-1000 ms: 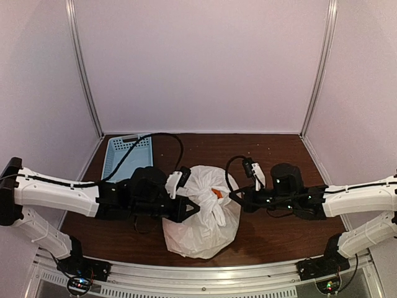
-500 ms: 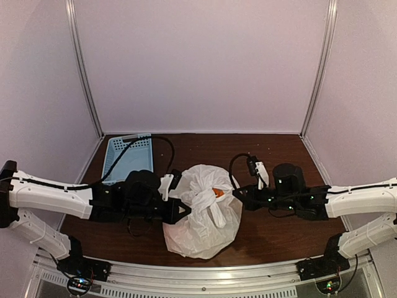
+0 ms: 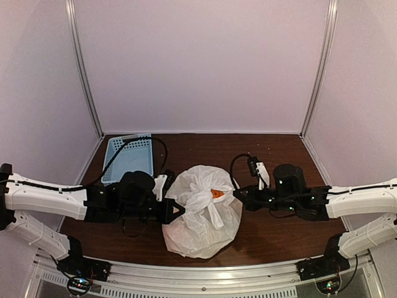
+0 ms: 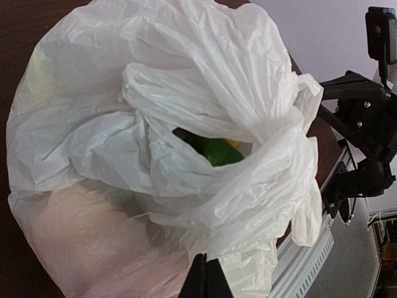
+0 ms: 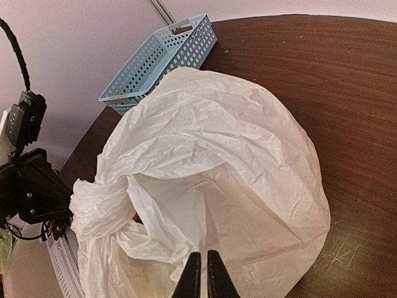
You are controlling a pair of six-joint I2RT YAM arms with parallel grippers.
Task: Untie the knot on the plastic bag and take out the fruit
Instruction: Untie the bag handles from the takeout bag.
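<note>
From above, the large thin white crinkly plastic bag [image 3: 198,230] sits near the front edge of the dark brown wooden table [image 3: 279,155], about midway between its sides. Its folds hide most of the contents; only a small piece of orange fruit [image 3: 217,194] shows at the top. The left gripper [image 3: 180,210] and the right gripper [image 3: 237,197] meet the bag from either side, both with closed jaws. The light blue perforated plastic basket [image 3: 127,158] stands at the back left corner, and the back right part of the table is bare wood.

In the left wrist view, the bag [image 4: 93,124] fills almost the whole picture. A green fruit [image 4: 214,151] shows through a gap in the folds. The closed fingertips [image 4: 208,279] show just above the lower edge; I cannot tell if they pinch film.

In the right wrist view, the knot [image 5: 99,202] is a tight twisted bunch at the left side of the bag [image 5: 248,143]. The fingertips [image 5: 203,273] are closed against the film. The basket [image 5: 164,56] lies beyond.
</note>
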